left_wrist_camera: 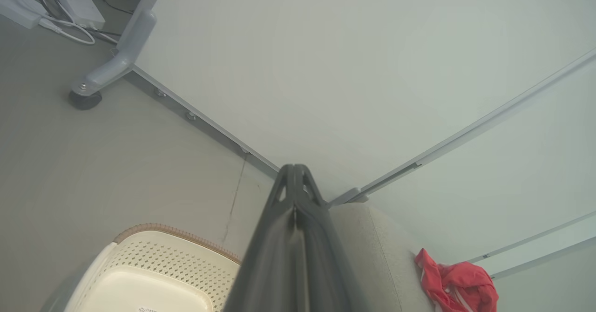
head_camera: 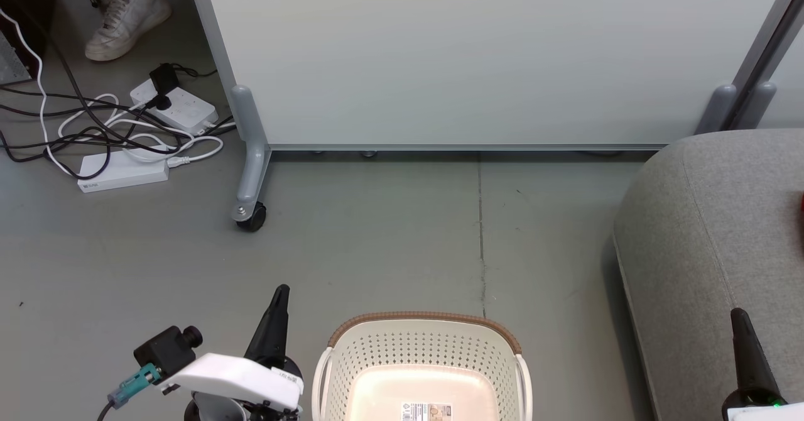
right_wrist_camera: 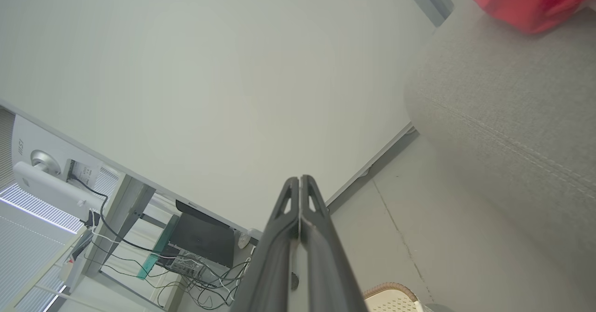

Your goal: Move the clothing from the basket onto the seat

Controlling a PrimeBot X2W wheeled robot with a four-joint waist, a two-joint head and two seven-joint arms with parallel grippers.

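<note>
Head view crops clothing (head_camera: 802,217) to a red sliver, apparently on seat (head_camera: 703,251).

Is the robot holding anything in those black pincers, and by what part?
Nothing. The left gripper and the right gripper are both shut with nothing between their fingers. The red clothing lies apart from them on the seat.

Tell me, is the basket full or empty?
Empty where visible: the basket shows a bare bottom and label; the clothing lies on the seat.

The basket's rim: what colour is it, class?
The rim is brown, on a cream basket; the head view shows it best.
</note>
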